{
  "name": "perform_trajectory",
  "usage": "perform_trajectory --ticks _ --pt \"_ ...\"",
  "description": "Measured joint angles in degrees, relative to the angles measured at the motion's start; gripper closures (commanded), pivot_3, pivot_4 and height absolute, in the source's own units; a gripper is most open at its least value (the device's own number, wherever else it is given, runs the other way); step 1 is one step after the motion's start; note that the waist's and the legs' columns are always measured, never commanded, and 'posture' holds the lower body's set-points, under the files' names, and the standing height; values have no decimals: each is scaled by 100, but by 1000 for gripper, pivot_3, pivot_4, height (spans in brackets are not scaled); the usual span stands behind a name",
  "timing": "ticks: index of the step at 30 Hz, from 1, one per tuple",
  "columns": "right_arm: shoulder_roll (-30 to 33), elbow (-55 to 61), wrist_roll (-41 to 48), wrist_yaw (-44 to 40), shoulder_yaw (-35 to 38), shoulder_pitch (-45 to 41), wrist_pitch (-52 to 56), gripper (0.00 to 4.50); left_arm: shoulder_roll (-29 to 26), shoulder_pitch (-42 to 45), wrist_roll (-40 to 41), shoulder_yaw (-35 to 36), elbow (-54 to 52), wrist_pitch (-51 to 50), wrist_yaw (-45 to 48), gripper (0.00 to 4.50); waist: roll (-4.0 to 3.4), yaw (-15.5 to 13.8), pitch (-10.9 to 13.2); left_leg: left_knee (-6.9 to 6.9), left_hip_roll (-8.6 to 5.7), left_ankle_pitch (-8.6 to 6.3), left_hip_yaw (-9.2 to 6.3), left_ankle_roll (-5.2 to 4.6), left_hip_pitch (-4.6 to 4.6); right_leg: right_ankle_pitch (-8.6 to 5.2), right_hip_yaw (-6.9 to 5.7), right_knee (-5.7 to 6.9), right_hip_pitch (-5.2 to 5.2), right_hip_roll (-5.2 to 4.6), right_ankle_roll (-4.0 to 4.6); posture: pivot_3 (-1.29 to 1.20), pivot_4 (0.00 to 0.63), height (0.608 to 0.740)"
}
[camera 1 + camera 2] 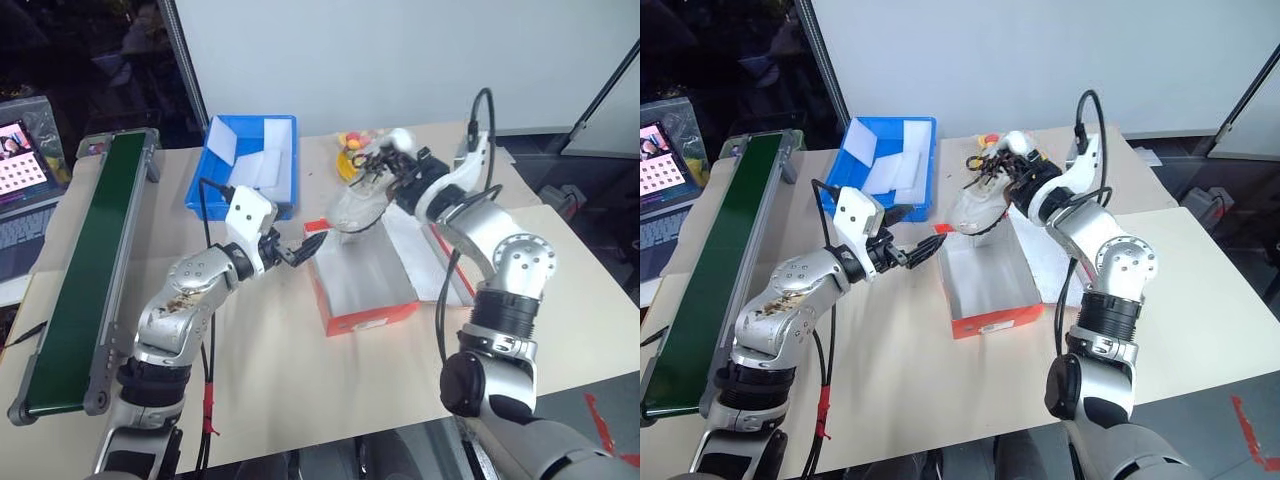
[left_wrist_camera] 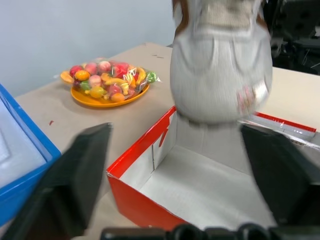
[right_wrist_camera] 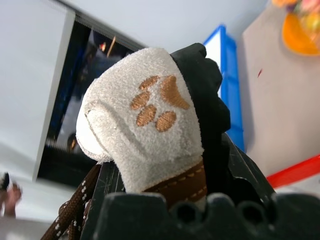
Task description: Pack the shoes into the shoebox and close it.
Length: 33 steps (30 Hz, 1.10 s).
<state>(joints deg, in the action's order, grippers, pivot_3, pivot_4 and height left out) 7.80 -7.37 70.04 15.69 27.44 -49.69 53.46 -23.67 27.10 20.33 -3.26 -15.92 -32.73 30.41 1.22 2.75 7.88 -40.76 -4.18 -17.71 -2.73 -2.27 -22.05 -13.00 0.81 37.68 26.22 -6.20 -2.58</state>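
left eye view has the shoe (image 1: 362,203) held in the air above the far end of the shoebox (image 1: 368,283), its long axis sloping down from the right gripper (image 1: 400,172) at the heel end toward the toe, which points at the robot's left and hangs just over the box's far rim. the right gripper pinches the shoe at its heel collar, fingers pressed on the material. the shoe is whitish-grey suede with dark brown laces hanging loose and a brown stitched band; right wrist view shows a brown paw print on its pale heel tab (the only marking that can be read). the shoebox lies open on the tan table (image 1: 270,400), long axis running away from the robot, red-orange outside, white inside, its lid (image 1: 440,262) folded flat to the robot's right. small white print on its near wall is too small to read. the left gripper (image 1: 305,249) is spread wide and grips nothing, hovering just beside the box's far left corner.
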Motion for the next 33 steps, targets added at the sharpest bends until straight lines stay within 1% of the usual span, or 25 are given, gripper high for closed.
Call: perform_trajectory --ticks 4,6,8,11,13,14,17,19,21,24,29,31,33 --pt "326 -23 -241 -51 -186 -1 74 3164 -264 -19 88 -4 -172 4 427 14 -2 -11 1 0 0 -1 -1 -1 -2 0 0 -2 0 0 0 0 150 724" --pt "733 -93 -356 -114 -501 -3 544 3164 -838 -273 218 -39 -392 179 1112 14 -6 25 1 9 4 -2 4 -3 1 0 2 -5 1 0 0 0 150 724" --pt "1176 -146 -481 -190 -724 26 1061 3164 -1229 -511 222 -49 -388 402 1651 14 -19 -3 7 9 4 -3 4 -6 -3 0 0 -12 2 -1 0 0 150 724" --pt "1673 -148 -664 -435 -1187 97 1907 3164 -1473 -544 182 -126 -219 685 2164 14 -21 -47 8 4 3 -5 2 -10 -8 0 -2 -16 -2 -4 0 0 150 724" --pt "1871 -167 -729 -590 -1410 99 2339 3164 -1487 -493 168 -181 -126 809 2329 14 -20 -72 8 -2 4 -9 2 -17 -12 0 -3 -17 -5 -7 0 0 150 724" --pt "2077 -183 -849 -789 -1620 96 2685 3164 -1485 -428 127 -247 -26 917 2465 14 -21 -86 8 -4 3 -12 3 -22 -14 0 -5 -19 -5 -8 0 0 150 724" --pt "2336 -268 -1134 -1131 -1899 62 3098 3164 -1424 -365 6 -362 128 1093 2578 14 -20 -95 8 -5 2 -16 6 -29 -17 1 -5 -32 -6 -9 -2 0 150 724" --pt "2389 -355 -1313 -1331 -2083 16 3223 3164 -1349 -332 0 -446 144 1134 2595 14 -20 -92 8 -3 3 -16 6 -30 -23 6 -5 -50 -5 -8 -10 0 150 724" --pt "2506 -427 -1620 -1696 -2526 -93 3252 3164 -1204 -297 3 -512 146 1136 2598 14 -21 -63 8 -3 2 -18 8 -33 -24 9 -5 -56 -6 -9 -15 0 150 724" --pt "2592 -619 -2079 -2174 -2973 -138 3150 3164 -1118 -294 2 -570 126 1133 2591 14 -20 -56 8 -3 1 -20 8 -36 -25 10 -7 -60 -6 -11 -17 0 150 724" --pt "2602 -1417 -2966 -3171 -3760 -305 2558 3164 -1107 -305 2 -571 -5 1125 2558 14 -20 -54 8 -6 0 -20 8 -36 -24 11 -8 -61 -8 -12 -18 0 150 724" --pt "2605 -1580 -3190 -3438 -3913 -361 2403 2404 -1106 -311 2 -574 -55 1124 2556 0 -14 -55 4 -7 0 -20 5 -36 -19 11 -9 -61 -13 -12 -19 0 150 724" --pt "2581 -1707 -3430 -3746 -4009 -364 2196 1869 -1108 -317 4 -573 -128 1121 2550 0 -11 -67 2 -10 0 -20 5 -36 -18 12 -8 -60 -16 -13 -20 0 150 724"
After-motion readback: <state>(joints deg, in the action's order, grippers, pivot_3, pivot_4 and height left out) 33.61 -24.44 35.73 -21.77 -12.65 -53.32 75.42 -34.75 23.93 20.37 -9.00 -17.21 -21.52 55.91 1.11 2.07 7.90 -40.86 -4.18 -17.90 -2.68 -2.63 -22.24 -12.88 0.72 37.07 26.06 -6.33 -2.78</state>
